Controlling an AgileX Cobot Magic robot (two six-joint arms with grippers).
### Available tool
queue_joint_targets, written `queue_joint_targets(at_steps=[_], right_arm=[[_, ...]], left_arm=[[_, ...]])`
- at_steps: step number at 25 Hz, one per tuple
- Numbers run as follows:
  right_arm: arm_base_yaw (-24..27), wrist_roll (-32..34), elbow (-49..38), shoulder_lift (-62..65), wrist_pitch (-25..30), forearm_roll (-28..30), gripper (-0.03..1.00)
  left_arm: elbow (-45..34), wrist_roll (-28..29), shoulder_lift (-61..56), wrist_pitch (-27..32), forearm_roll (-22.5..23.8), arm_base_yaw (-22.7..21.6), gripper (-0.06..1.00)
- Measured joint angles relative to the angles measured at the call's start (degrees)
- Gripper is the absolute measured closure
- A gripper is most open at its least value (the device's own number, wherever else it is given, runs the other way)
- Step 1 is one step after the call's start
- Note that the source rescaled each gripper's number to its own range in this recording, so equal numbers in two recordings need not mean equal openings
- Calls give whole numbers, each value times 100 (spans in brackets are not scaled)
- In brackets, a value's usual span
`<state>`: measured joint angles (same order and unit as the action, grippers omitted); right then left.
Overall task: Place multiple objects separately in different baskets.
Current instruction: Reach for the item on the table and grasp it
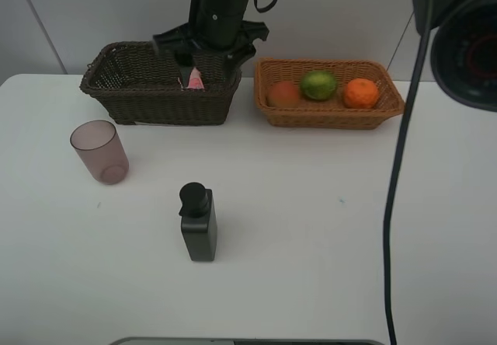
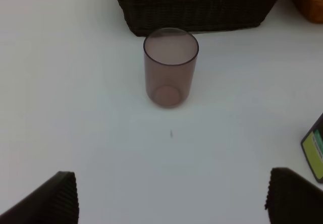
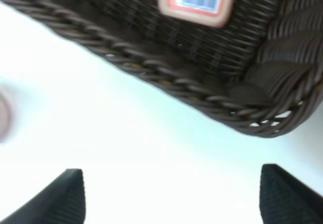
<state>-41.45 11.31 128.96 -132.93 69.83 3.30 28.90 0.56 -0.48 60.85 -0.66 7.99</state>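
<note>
right gripper (image 3: 174, 199) above dark brown basket (image 1: 155, 100) at 11 o'clock on table (image 1: 311, 228); fingers apart, nothing between. small pink bottle (image 1: 195, 81) sits inside that basket. left gripper (image 2: 171, 199) spread wide, empty, facing purplish cup (image 1: 100, 152) at 9 o'clock. black pump bottle (image 1: 199, 224) near centre. orange (image 1: 361, 93), green fruit (image 1: 318, 85), reddish fruit (image 1: 284, 94) in tan basket (image 1: 334, 118) at 1 o'clock

High camera overlooks the table (image 1: 311, 244); 2 wrist views share the dark basket (image 2: 202, 14)
</note>
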Motion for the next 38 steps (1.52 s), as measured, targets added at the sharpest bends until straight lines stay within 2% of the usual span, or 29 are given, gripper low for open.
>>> queue_joint_targets(at_steps=[3,6,14,20,25,34,38], right_arm=[[-164,50,-252,192,-8,13,49],[-305,206,-901,494,-69,13,49],[-505,748,-3199,1762,-1197,0,49],[-466,1001,-4407,2781,-1605,0,49],[55,1045,-5487,3933,-1839,6,49],[1753,1058,-7459,6740,-1846,367,49],[1946,1058,-8070,8222,-1695,516,49]], left_arm=[[0,0,0,0,0,0,-1],[0,0,0,0,0,0,-1],[0,0,0,0,0,0,-1],[0,0,0,0,0,0,-1],[0,0,0,0,0,0,-1],[0,0,0,0,0,0,-1],[0,0,0,0,0,0,-1]])
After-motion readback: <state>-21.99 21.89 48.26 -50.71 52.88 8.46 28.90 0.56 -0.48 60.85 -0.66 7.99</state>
